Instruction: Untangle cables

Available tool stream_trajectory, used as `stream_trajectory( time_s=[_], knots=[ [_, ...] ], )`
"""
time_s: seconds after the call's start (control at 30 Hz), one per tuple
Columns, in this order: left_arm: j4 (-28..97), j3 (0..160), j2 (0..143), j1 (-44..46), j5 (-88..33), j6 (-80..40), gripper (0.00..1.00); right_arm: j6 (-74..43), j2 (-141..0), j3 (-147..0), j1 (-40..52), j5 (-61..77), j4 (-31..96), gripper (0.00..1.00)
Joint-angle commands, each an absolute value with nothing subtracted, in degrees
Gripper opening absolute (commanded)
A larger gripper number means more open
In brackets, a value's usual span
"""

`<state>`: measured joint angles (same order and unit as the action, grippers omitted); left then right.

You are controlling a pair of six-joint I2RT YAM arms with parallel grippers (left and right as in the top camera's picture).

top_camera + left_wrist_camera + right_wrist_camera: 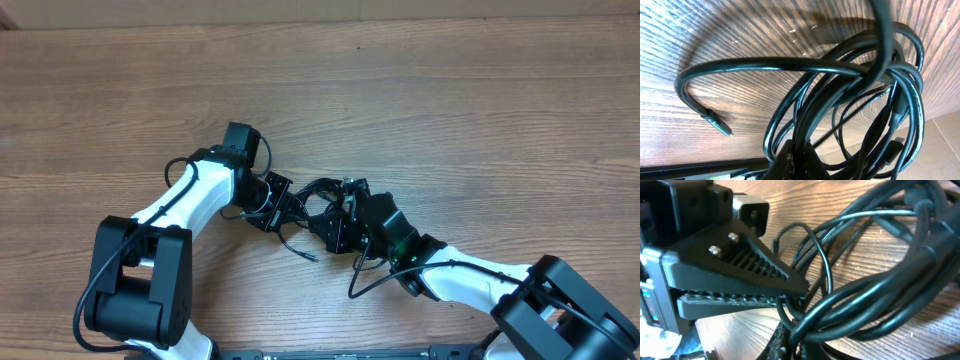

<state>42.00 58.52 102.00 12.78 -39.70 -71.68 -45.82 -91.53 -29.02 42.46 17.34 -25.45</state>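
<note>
The cables are sitting in one tangled bunch over the middle of the surface, right by the two sets of jaws. The left jaws are pinching together on strands at the bunch's left edge, and the right jaws appear to be clamping strands near the same edge. The bunch's long axis is running left to right in the overhead view, and both sides are gripping near the same end. A loose plug end is dangling free at the lower left of the left wrist view

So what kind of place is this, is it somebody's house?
Probably a robot lab or test bench, not a house. There is a plain wooden table, a left arm and a right arm reaching over it, and a tangle of black cables between them.
</note>
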Motion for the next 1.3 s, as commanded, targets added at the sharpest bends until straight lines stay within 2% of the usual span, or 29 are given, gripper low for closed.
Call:
stream_trajectory(
  time_s=[0.0,0.13,0.37,0.63,0.9,1.0,1.1,1.2,1.23,1.27],
  knots=[
    [42.19,58.37,100.99,13.15,-42.24,-71.72,0.04,-44.66,-92.18,-29.32,42.63,22.48,-28.14,0.04],
    [42.06,58.37,100.99,13.15,-34.59,-71.75,0.07,-38.89,-91.72,-29.32,41.1,45.82,-35.27,0.04],
    [42.15,58.37,100.99,13.15,-22.81,-71.77,0.11,-42.22,-91.68,-29.32,35.18,66.83,-47.0,0.04],
    [42.72,58.33,100.99,13.17,-16.58,-71.77,0.12,-59.96,-91.68,-29.32,24.73,70.46,-65.49,0.04],
    [46.52,58.33,100.99,13.15,-8.64,-68.71,0.13,-61.28,-91.68,-29.32,13.23,70.61,-63.46,0.04],
    [47.16,58.33,100.99,13.15,-5.45,-61.65,0.08,-59.29,-91.68,-29.32,7.92,70.54,-60.36,0.04],
    [47.62,58.33,100.99,13.15,-7.27,-53.6,0.12,-56.14,-91.68,-29.32,3.81,69.91,-55.57,0.04],
    [44.77,58.33,100.99,13.17,-15.66,-38.63,0.04,-51.22,-91.68,-29.32,0.95,69.23,-48.86,0.04],
    [42.48,58.33,100.99,13.15,-23.57,-27.2,0.04,-47.03,-91.68,-29.32,-0.34,67.44,-43.09,0.04],
    [41.65,58.33,100.99,13.15,-27.42,-22.11,0.04,-45.08,-91.68,-29.32,-0.8,65.91,-40.07,0.04]
  ],
)
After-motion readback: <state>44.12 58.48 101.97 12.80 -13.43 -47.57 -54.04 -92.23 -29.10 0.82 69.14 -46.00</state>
